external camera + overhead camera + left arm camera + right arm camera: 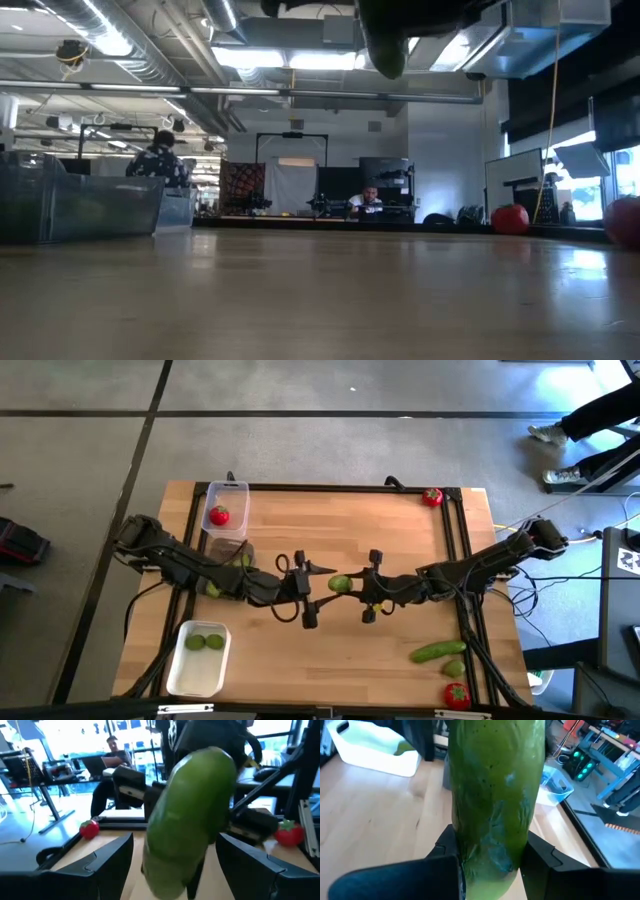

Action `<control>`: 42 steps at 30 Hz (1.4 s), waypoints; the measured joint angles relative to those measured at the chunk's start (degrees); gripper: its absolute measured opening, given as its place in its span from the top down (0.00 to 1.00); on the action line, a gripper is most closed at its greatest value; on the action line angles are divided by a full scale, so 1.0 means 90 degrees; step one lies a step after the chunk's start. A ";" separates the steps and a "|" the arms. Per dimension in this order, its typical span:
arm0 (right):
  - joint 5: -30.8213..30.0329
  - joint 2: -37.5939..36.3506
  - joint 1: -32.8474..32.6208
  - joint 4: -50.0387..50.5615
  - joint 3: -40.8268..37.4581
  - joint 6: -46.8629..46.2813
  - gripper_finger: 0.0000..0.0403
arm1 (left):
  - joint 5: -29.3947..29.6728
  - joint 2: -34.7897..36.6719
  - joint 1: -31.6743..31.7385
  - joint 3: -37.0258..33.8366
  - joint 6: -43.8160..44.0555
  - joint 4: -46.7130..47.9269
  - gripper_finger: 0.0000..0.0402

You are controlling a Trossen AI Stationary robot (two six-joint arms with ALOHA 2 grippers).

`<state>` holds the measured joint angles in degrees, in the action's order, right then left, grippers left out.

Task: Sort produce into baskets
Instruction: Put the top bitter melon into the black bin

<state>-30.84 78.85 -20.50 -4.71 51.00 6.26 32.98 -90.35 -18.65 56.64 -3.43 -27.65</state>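
A long green cucumber [340, 583] hangs in the air over the table's middle, between my two grippers. My right gripper [362, 590] comes from the table's right and is shut on it. My left gripper [318, 588] comes from the left and stands open. In the left wrist view its fingers [102, 862] flank the cucumber with a gap on each side. The low view shows the cucumber [385, 45] high above the tabletop. A white basket [178, 670] holds two limes [205, 643]. A clear basket [238, 492] holds a tomato [219, 515]. My right gripper pinches one end of the cucumber [490, 852] between its two fingers [542, 857]. It comes nearly level from the table's right, slanting a little down. The cucumber stands upright across the fingers and is lifted clear of the table.
A second clear basket [226, 547] with green produce sits under my left arm. A tomato [432, 497] lies at the far right corner. Another cucumber [438, 651] and tomato [456, 695] lie near the right front. People sit in the room beyond the table.
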 joint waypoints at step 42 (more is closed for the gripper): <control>0.0189 -0.0743 -0.0217 0.2978 0.0005 -0.2069 0.33 | 0.0498 0.2099 -0.0602 0.0001 0.2424 0.4774 0.58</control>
<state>-29.14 72.17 -22.46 22.10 51.05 -12.36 37.46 -71.46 -24.08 56.65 18.39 15.32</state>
